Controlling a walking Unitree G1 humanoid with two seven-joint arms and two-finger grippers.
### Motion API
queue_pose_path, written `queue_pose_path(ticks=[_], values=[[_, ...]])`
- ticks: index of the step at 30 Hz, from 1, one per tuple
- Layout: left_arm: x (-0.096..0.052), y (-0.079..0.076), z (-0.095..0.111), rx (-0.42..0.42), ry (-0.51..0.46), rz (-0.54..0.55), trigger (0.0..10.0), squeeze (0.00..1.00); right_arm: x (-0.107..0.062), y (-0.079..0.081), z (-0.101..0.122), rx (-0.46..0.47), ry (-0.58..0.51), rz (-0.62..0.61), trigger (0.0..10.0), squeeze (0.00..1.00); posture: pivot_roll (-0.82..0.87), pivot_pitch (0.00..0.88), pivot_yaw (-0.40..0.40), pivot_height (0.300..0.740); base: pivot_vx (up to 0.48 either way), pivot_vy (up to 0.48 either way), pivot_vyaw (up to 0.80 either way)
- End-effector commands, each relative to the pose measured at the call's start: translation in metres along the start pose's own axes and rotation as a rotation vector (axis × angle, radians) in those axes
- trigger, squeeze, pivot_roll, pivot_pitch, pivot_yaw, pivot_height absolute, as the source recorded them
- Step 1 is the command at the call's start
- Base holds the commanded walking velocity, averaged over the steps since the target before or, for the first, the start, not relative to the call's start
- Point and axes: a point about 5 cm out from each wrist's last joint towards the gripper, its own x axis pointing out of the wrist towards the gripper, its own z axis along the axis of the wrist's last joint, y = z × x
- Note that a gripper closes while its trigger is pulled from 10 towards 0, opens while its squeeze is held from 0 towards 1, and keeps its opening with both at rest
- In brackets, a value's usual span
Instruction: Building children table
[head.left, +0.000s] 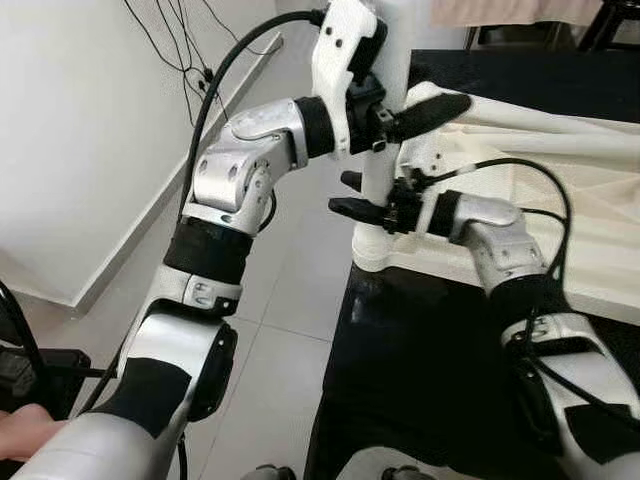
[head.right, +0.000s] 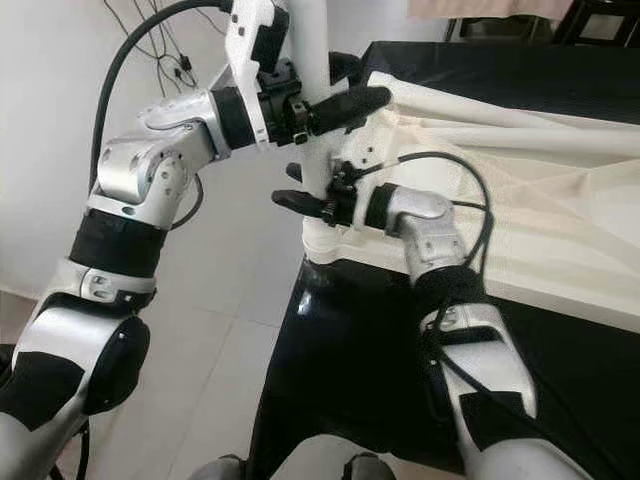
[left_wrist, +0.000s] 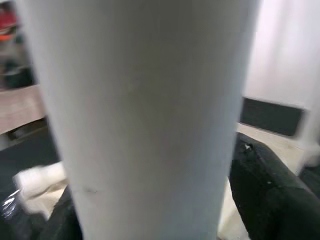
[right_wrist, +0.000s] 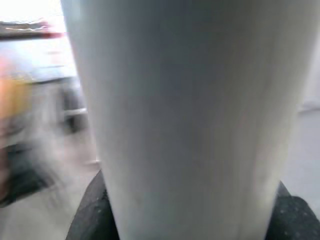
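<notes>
Both grippers are clamped on the upright white table leg (head.left: 378, 190): left gripper (head.left: 400, 118) higher, right gripper (head.left: 352, 196) just below, tabletop (head.left: 560, 200) beside them.

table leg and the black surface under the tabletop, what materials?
Table leg: looks like white moulded plastic, smooth and matte, seamless round tube; painted wood not excluded. Both the left gripper and right gripper clamp it. Black surface: glossy, reflective sheen, probably plastic film or lacquer.

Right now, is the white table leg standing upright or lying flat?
Upright: the white leg rises vertically from the tabletop's corner socket, with the left gripper above the right gripper around it.
</notes>
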Motion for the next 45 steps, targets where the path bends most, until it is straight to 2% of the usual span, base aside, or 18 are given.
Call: queue_pose_path(ticks=[1,2,3,5,11,12,18,26,27,33,34,35,36,38,40,43,44,45], values=[[0.016,-0.011,0.012,0.020,-0.019,-0.067,10.0,0.00,-0.028,0.046,-0.061,0.167,0.293,-0.267,0.0,0.00,-0.01,0.160,0.062,0.740,0.000,0.000,0.00],[0.016,-0.011,0.012,0.020,-0.019,-0.067,10.0,0.00,-0.028,0.046,-0.061,0.167,0.293,-0.267,0.0,0.00,-0.01,0.160,0.062,0.740,0.000,0.000,0.00],[0.014,-0.006,0.014,0.022,-0.019,-0.045,10.0,0.00,-0.040,0.063,-0.067,0.217,0.309,-0.283,0.0,0.00,-0.01,0.154,0.064,0.740,0.000,0.000,0.00],[0.013,-0.003,0.017,0.030,-0.021,-0.029,10.0,0.00,-0.042,0.068,-0.066,0.233,0.287,-0.279,0.0,0.00,-0.01,0.150,0.066,0.740,0.000,0.000,0.00],[0.013,-0.002,0.020,0.041,-0.025,-0.022,9.6,0.00,-0.036,0.056,-0.061,0.187,0.235,-0.324,0.0,0.00,-0.03,0.138,0.065,0.740,0.000,0.000,0.00],[0.014,-0.004,0.021,0.039,-0.029,-0.040,0.0,0.00,-0.033,0.053,-0.056,0.182,0.220,-0.356,0.0,0.00,-0.03,0.134,0.066,0.740,0.000,0.000,0.00],[0.016,-0.008,0.018,0.028,-0.024,-0.072,0.0,0.00,-0.041,0.060,-0.045,0.207,0.243,-0.450,0.0,0.00,-0.03,0.133,0.073,0.740,0.000,0.000,0.00],[0.017,-0.011,0.015,0.027,-0.013,-0.104,0.0,0.00,-0.040,0.059,-0.043,0.218,0.226,-0.449,0.0,0.00,-0.03,0.125,0.079,0.740,0.000,0.000,0.00],[0.018,-0.012,0.015,0.030,-0.013,-0.113,0.0,0.00,-0.039,0.058,-0.042,0.222,0.218,-0.443,9.8,0.00,-0.03,0.123,0.082,0.740,0.000,0.000,0.00],[0.022,-0.020,0.014,0.046,-0.010,-0.180,0.0,0.00,-0.025,0.044,-0.026,0.227,0.132,-0.383,10.0,0.00,-0.03,0.115,0.087,0.740,0.000,0.000,0.00],[0.022,-0.023,0.013,0.060,-0.004,-0.206,0.0,0.00,-0.019,0.040,-0.016,0.218,0.068,-0.283,10.0,1.00,-0.03,0.110,0.091,0.740,0.000,0.000,0.00],[0.023,-0.026,0.012,0.071,0.001,-0.226,0.0,0.00,-0.014,0.037,-0.007,0.209,0.020,-0.209,10.0,1.00,-0.03,0.110,0.091,0.740,0.000,0.000,0.00],[0.023,-0.026,0.012,0.071,0.001,-0.226,0.0,0.00,-0.014,0.037,-0.007,0.209,0.020,-0.209,10.0,1.00,-0.03,0.110,0.091,0.740,0.000,0.000,0.00],[0.025,-0.032,0.008,0.095,0.011,-0.274,0.0,0.00,-0.003,0.029,0.018,0.156,-0.077,0.014,10.0,1.00,-0.03,0.106,0.093,0.740,0.000,0.000,0.00],[0.025,-0.033,0.008,0.096,0.012,-0.279,0.0,0.00,-0.002,0.028,0.020,0.147,-0.082,0.036,10.0,1.00,-0.03,0.106,0.093,0.740,0.000,0.000,0.00],[0.027,-0.037,0.005,0.098,0.016,-0.295,0.0,0.00,0.004,0.024,0.032,0.064,-0.096,0.150,10.0,1.00,-0.03,0.104,0.095,0.740,0.000,0.000,0.00],[0.028,-0.040,0.003,0.096,0.017,-0.302,0.0,0.00,0.008,0.021,0.037,0.005,-0.088,0.198,10.0,0.80,-0.03,0.106,0.094,0.740,0.000,0.000,0.00],[0.028,-0.042,0.002,0.090,0.015,-0.305,0.0,0.00,0.011,0.020,0.042,-0.046,-0.085,0.262,10.0,0.00,-0.03,0.106,0.093,0.740,0.000,0.000,0.00]])
